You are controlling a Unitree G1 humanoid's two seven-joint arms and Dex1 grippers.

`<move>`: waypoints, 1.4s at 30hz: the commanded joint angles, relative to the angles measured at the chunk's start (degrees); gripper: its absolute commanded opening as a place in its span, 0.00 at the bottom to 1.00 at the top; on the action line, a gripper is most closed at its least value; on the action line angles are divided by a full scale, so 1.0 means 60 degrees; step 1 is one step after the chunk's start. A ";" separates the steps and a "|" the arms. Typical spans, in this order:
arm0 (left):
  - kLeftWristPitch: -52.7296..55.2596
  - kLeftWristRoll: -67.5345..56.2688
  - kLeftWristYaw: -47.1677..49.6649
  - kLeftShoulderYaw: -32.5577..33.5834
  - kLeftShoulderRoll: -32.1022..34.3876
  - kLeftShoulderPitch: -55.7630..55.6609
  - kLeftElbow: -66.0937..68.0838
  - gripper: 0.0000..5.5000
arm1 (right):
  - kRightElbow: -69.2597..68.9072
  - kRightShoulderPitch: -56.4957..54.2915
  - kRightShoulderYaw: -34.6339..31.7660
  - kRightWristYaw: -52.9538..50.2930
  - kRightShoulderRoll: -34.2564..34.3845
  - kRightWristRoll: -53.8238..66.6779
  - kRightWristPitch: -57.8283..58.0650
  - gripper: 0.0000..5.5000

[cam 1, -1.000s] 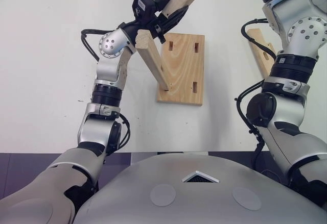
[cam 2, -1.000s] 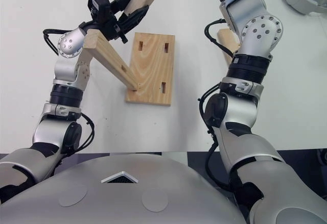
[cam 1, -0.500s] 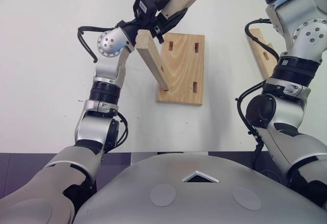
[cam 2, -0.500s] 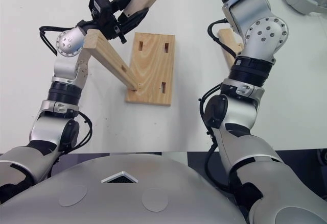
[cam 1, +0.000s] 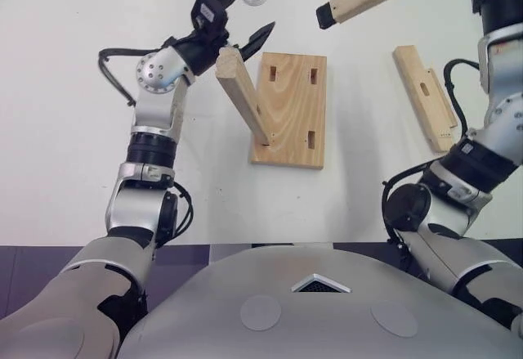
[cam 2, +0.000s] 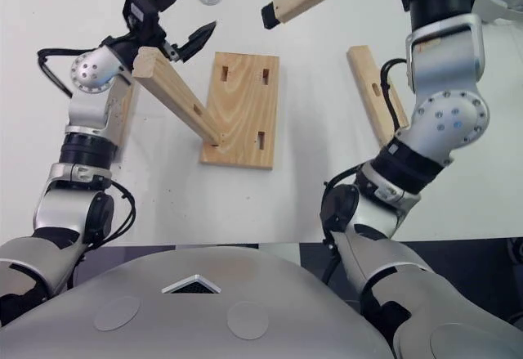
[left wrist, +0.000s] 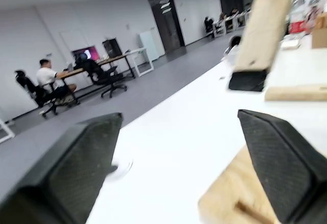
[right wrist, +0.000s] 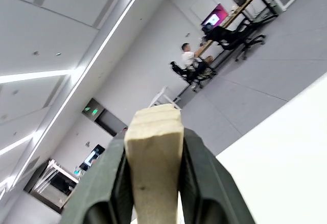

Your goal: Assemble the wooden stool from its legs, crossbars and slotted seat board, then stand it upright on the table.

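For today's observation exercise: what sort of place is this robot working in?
Probably an open-plan office or lab: desks with office chairs stand on a grey floor, strip lights run along the ceiling, and the work surface is a white table.

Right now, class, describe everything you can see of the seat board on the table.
The seat board is a flat rectangle of pale wood with visible grain, lying on the white table. Three small rectangular slots show open: two at the far end and one at the near end on the robot's right. At the near end on the robot's left, the end of a leg is set into the board and rises slanting toward the robot's left. Only the table and that leg touch it.
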 commanded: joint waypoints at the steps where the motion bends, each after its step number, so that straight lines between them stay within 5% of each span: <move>1: 0.1835 0.0719 -0.0348 0.0124 0.1939 0.2611 -0.2571 0.76 | -0.2560 0.2065 0.0488 -0.1894 0.0479 0.2052 0.0121 0.18; 6: 0.4309 0.0494 -0.0395 0.0433 0.2910 0.4393 -0.5449 0.76 | -0.4266 0.4603 0.1527 -0.2711 -0.0148 0.2728 0.0074 0.18; 16: 0.5989 0.0429 0.0874 -0.0440 0.1967 0.5003 -0.6976 0.76 | -0.5309 0.6186 0.2856 -0.2983 -0.1271 0.1753 -0.0790 0.18; 34: 0.6554 0.0969 0.1025 -0.1951 0.1802 0.4509 -0.7158 0.76 | -0.5184 0.6565 0.3645 -0.4041 -0.2757 0.1303 -0.1172 0.18; 42: 0.7299 0.0444 0.1128 -0.1973 0.1221 0.3947 -0.7284 0.76 | -0.4538 0.5417 0.4838 -0.4137 -0.3643 -0.0910 -0.0194 0.19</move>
